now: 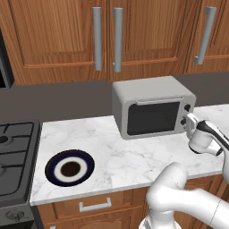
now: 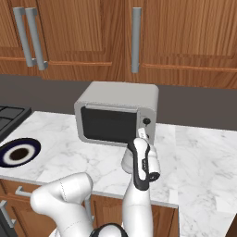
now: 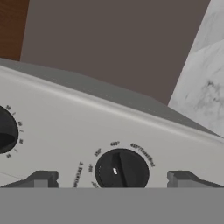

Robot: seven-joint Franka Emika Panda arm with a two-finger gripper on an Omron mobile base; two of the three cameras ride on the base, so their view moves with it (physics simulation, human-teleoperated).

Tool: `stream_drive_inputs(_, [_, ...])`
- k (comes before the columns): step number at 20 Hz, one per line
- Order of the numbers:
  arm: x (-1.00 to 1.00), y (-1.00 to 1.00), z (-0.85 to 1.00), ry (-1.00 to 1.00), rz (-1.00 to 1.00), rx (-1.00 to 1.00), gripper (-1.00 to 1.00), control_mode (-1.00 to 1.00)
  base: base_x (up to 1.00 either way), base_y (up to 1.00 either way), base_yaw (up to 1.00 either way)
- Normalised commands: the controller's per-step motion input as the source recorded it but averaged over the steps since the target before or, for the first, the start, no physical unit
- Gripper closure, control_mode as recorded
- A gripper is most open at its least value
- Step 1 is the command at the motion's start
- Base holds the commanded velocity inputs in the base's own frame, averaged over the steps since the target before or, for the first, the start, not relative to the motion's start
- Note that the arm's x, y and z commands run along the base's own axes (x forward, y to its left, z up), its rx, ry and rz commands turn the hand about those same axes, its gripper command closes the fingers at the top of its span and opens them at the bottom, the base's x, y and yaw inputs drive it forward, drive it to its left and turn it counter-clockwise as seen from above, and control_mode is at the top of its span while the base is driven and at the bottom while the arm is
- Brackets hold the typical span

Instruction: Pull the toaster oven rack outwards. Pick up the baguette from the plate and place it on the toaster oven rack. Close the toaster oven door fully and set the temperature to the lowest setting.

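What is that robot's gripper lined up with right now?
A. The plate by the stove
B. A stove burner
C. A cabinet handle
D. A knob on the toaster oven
D. In the hand view the open gripper has its fingertips either side of a dark knob on the toaster oven, while the plate sits far off to the side.

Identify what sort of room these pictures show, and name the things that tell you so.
A rendered home kitchen: a toaster oven on a marble counter, a black stove beside it, and wooden cabinets above.
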Motion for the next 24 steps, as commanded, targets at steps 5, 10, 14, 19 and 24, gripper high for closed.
stream_drive_inputs(5, [0.0, -0.12, 0.0, 0.0, -0.01, 0.0, -1.0, -1.0, 0.0, 0.0, 0.0])
stream_drive_inputs(10, [0.0, 0.0, 0.0, 0.0, 0.0, 0.0, -1.0, -1.0, 0.0, 0.0, 0.0])
stream_drive_inputs(14, [0.0, 0.0, 0.0, 0.0, 0.0, 0.0, 1.0, -1.0, 0.0, 0.0, 0.0])
stream_drive_inputs(19, [0.0, 0.0, 0.0, 0.0, 0.0, 0.0, 1.0, -1.0, 0.0, 0.0, 0.0])
stream_drive_inputs(24, [0.0, 0.0, 0.0, 0.0, 0.0, 0.0, 1.0, -1.0, 0.0, 0.0, 0.0])
